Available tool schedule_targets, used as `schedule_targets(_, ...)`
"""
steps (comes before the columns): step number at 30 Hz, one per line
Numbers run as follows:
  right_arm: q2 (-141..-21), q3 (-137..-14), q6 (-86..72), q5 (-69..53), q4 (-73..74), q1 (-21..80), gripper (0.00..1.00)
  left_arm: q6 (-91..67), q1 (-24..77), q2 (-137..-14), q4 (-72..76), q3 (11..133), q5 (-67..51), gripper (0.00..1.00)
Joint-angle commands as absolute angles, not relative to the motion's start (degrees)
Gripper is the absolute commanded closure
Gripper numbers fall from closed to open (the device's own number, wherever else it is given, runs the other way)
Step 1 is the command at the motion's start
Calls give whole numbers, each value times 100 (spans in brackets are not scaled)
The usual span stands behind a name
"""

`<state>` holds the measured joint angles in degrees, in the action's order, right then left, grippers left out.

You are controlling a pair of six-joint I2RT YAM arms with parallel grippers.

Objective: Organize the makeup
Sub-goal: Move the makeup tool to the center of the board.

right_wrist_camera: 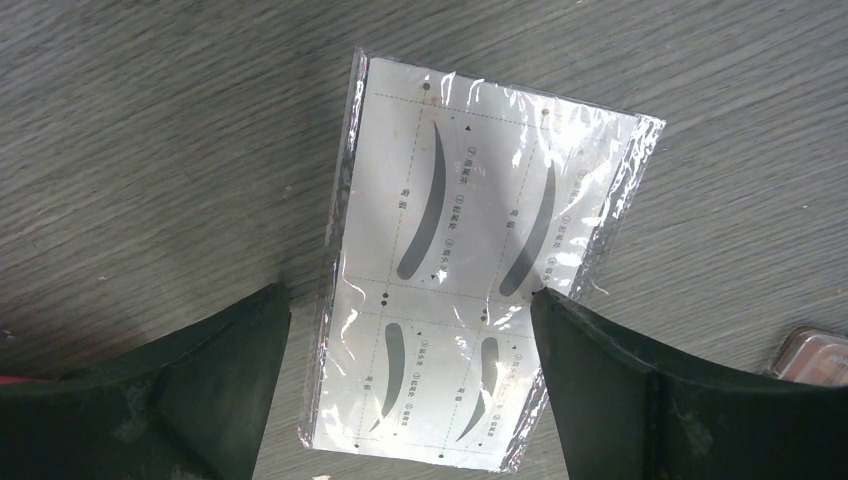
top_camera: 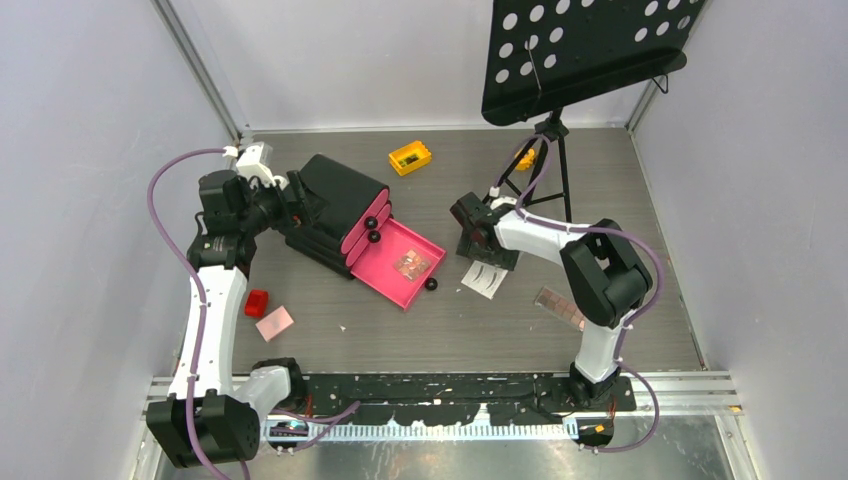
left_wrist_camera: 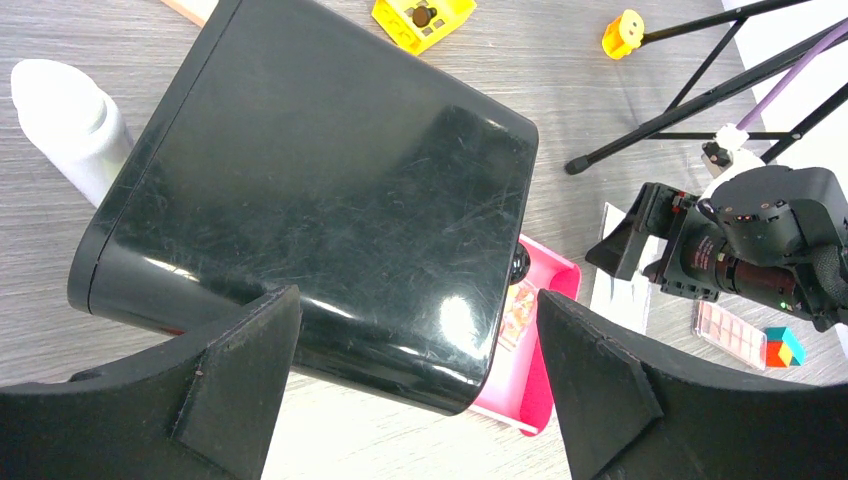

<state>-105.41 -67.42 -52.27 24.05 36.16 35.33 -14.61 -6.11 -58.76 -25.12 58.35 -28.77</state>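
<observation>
Right wrist view: right tool (right_wrist_camera: 410,300), fingers apart, hangs over white eyebrow card (right_wrist_camera: 480,290), flat on tabletop (right_wrist_camera: 150,150) just right of pink drawer (top_camera: 385,250), long axis running between the fingers. Right arm nearer. Left tool (left_wrist_camera: 415,300) apart, at black chest (left_wrist_camera: 300,180).

Black rounded plastic chest (left_wrist_camera: 330,200): high gloss, mirror-like, fine scratches; pink plastic drawer tray (top_camera: 385,268) smooth, semi-gloss. Grey bench (right_wrist_camera: 150,130): matt wood-grain, lightly rough. White paper eyebrow card (right_wrist_camera: 450,230) inside clear plastic film (right_wrist_camera: 342,230), crinkled and shiny; left fingers (left_wrist_camera: 225,385) matt black, slightly grainy, rubbery-looking; white plastic bottle (left_wrist_camera: 65,115) satin.
</observation>
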Motion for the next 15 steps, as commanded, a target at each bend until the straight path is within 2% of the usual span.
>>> schedule_targets(1, -10534, -6644, -5447, 2724, 3946, 3536, 5, -1485, -608, -5862, -2288, 5852, -3019, 10)
schedule_targets(11, -9735, -5563, -5392, 2379, 3883, 3780, 6, -1463, -581, -5829, -2260, 5882, -3144, 10)
schedule_targets(15, -9510, -5337, -5337, 2164, 3889, 4012, 6, -1263, -210, -5652, -2403, 5982, -2668, 10)
